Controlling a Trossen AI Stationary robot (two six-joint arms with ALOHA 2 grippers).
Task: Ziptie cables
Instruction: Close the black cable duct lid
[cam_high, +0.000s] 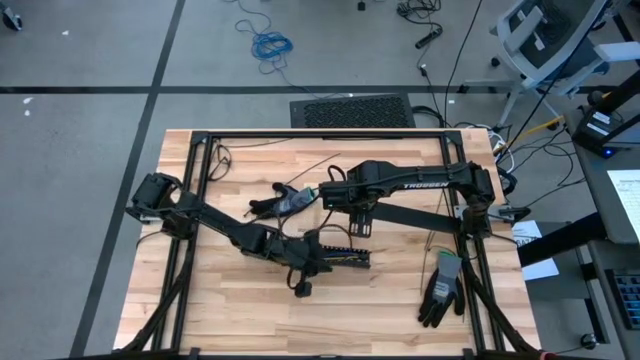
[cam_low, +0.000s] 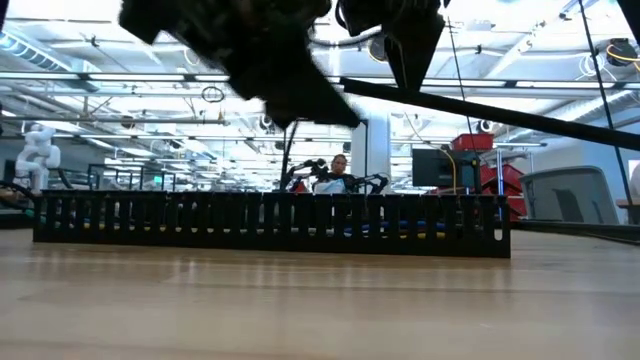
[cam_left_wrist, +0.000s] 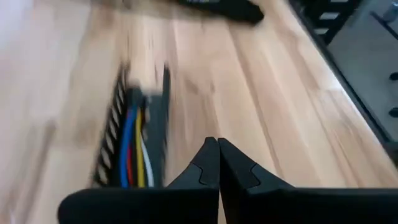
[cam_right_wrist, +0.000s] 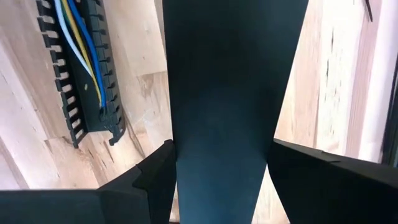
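Observation:
The cables, blue, red, yellow and white wires, lie inside a black slotted duct that rests flat on the wooden table. The duct also shows in the low view and the right wrist view. My left gripper is shut and hovers just beside the duct on its near side, holding nothing; in the high view it is by the duct's middle. My right gripper hangs above the table behind the duct, pointing down, holding a long flat black duct cover. My right gripper pinches the cover near its left end, one finger on each long edge. The fingers come from above, pointing down, across the strip. The cover is lifted clear of the table and runs toward the table's right edge.
A black metal frame runs round the table top. One dark glove lies near the right front corner, another behind the duct to the left. Bare wood lies in front of the duct.

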